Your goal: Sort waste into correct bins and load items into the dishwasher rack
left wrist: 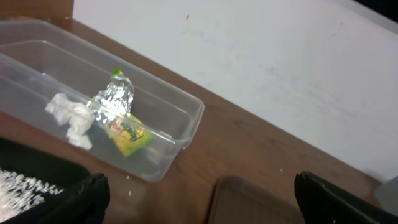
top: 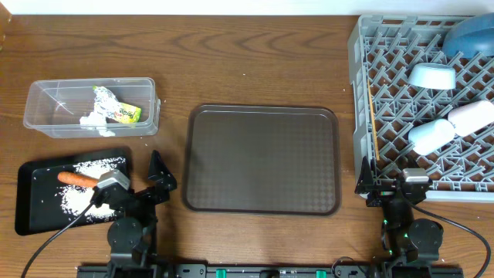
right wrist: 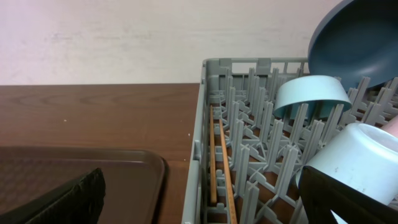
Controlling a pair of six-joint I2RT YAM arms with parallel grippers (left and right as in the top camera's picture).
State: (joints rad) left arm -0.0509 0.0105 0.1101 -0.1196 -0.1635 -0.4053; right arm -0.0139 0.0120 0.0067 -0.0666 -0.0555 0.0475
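Overhead, carrot [top: 77,177] at eight o'clock looks firm, slick: pinch mid-length; left gripper [left wrist: 211,205] and right gripper [right wrist: 205,202] gape, empty.

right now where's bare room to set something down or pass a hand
The brown tray is bare. Open table lies behind it, between the clear tub and the rack. Crowded: the rack's right side with bowls and cups, the black tray with rice and carrot.

Dishes [top: 432,76], chopsticks [right wrist: 213,158] in grey rack [top: 360,62]; waste [top: 116,112] in bins [top: 50,108]
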